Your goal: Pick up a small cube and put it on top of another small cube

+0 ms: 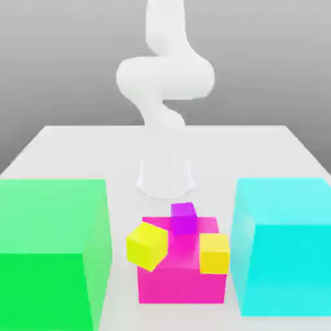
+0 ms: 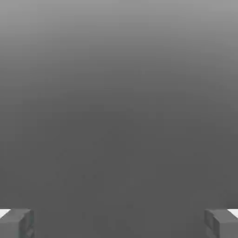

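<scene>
The small cubes are in plain sight in the exterior view. A large magenta-pink block (image 1: pixel 181 279) stands at the front middle of the table. On its top, toward the back, sits a violet-purple cube (image 1: pixel 183 218). A tilted yellow cube (image 1: pixel 147 244) leans at the block's upper corner on the exterior view's left. A second yellow cube (image 1: pixel 214 253) is at the corner on the exterior view's right. My white arm (image 1: pixel 165 77) rises behind them. In the hand view my gripper (image 2: pixel 119 224) is open, its fingertips (image 2: pixel 16 224) far apart with nothing between them, facing plain grey.
A big green block (image 1: pixel 52 252) stands on the exterior view's left and a big cyan block (image 1: pixel 284 245) on its right, both close beside the magenta-pink block. The white table (image 1: pixel 77 152) stretches back to the arm's base (image 1: pixel 165 180).
</scene>
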Robot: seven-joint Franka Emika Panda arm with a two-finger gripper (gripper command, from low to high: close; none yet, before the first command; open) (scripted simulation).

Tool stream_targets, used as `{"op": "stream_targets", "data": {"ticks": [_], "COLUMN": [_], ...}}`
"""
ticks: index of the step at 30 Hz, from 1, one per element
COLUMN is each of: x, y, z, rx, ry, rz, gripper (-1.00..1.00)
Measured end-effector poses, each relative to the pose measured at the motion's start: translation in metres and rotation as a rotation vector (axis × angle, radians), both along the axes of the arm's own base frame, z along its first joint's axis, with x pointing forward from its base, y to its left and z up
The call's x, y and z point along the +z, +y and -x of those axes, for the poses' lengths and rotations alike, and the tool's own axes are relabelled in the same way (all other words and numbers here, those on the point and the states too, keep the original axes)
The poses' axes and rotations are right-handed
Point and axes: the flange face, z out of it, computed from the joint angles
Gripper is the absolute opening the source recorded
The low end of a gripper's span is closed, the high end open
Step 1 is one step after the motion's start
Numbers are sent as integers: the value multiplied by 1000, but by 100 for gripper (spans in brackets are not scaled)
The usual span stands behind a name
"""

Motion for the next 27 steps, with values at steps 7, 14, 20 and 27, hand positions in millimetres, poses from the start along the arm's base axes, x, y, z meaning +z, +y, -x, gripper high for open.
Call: {"op": "stream_targets", "data": {"ticks": [7, 14, 20, 27], "x": [-173, -342, -425, -476], "y": [148, 251, 276, 277], "z": [-12, 80, 145, 182], "rx": [113, 234, 189, 12], "ry": [346, 606, 675, 715], "rz": [157, 405, 321, 93], "gripper": [0, 0, 0, 0]}}
